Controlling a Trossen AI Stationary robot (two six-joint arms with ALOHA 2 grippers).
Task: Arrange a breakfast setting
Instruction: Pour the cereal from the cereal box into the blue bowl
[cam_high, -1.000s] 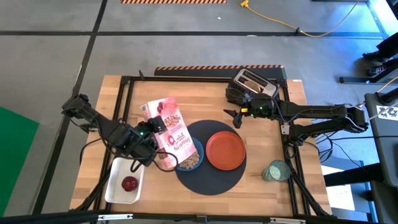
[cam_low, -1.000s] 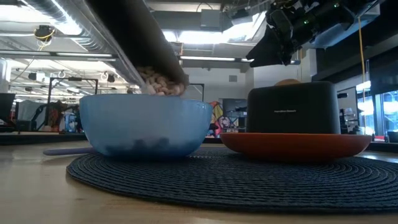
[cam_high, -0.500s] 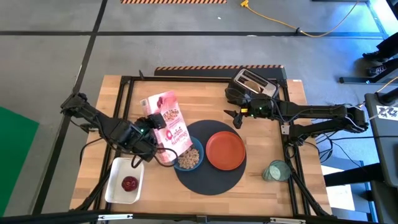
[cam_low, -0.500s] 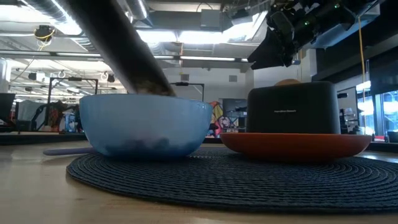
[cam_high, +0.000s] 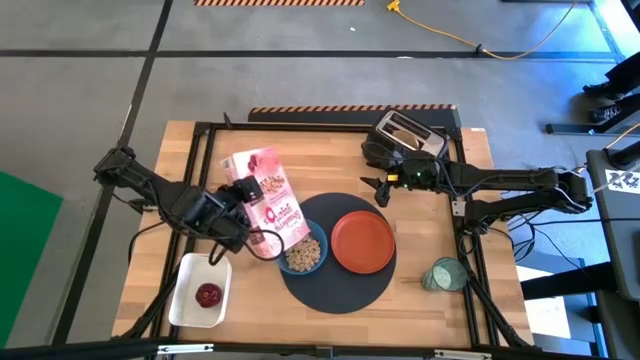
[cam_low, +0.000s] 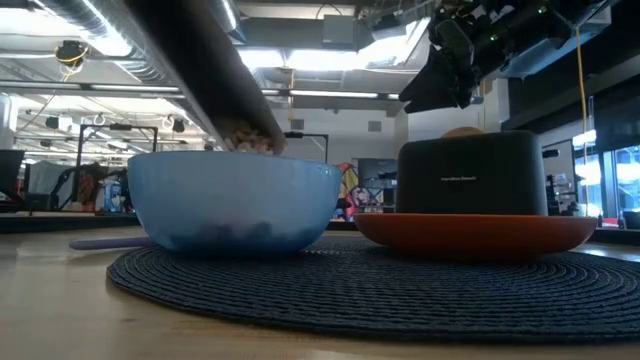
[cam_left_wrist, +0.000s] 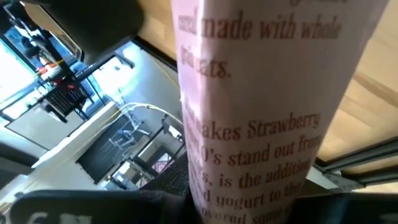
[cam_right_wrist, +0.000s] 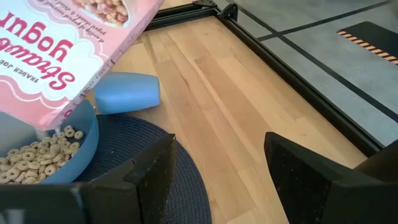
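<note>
Wood-topped table (cam_high: 330, 140) is carrying everything I am watching. I am seeing the dark round mat (cam_high: 335, 290) lying toward the front edge at mid-table, with the orange plate (cam_high: 362, 243) on its right half and the blue bowl (cam_high: 305, 255) on its left half, cereal rings (cam_right_wrist: 25, 158) filling it. I am holding the pink cereal box (cam_high: 266, 200) tilted over the bowl's left rim with the left gripper (cam_high: 228, 215), its fingers clamped on the box; I am reading "Strawberry", "yogurt" and "made with whole" on its side, and "Trader Joe's" upside down on its front. The black toaster (cam_high: 405, 138) is sitting at the back edge, right of centre. The right gripper (cam_high: 382, 190) is hovering between toaster and plate, jaws spread wide, holding nothing. A white tray (cam_high: 197, 310) at the front-left corner is holding one dark red fruit (cam_high: 208, 295). The pale green cup (cam_high: 443, 274) is lying near the front-right corner.
</note>
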